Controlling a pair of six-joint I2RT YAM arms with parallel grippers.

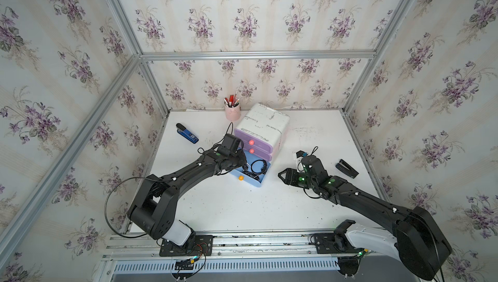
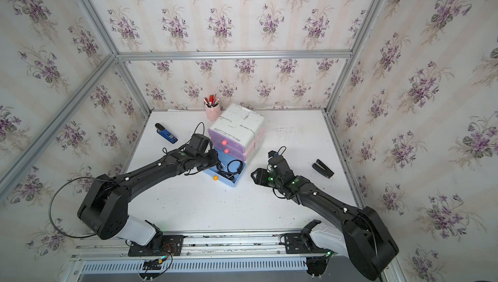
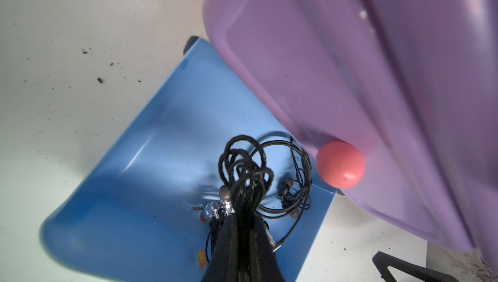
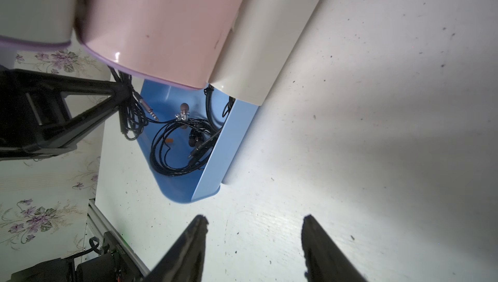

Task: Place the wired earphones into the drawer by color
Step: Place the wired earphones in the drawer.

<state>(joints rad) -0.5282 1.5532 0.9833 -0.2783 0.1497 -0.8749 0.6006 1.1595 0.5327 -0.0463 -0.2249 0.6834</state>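
Left fingers (image 3: 225, 248) clamped on black earphones (image 3: 246, 170) over the blue drawer (image 3: 121, 173); loops could snag on release and drag out. Right fingers (image 4: 188, 245) half-open, empty.

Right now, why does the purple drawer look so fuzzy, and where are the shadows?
Left wrist view: the purple drawer sits near the lens, so it and its pink knob look soft; the black earphones are sharper. Right wrist view: a grey shadow crosses the white table, with a glare spot on the drawer unit's pink side. In both top views the wide lens splays the walls.
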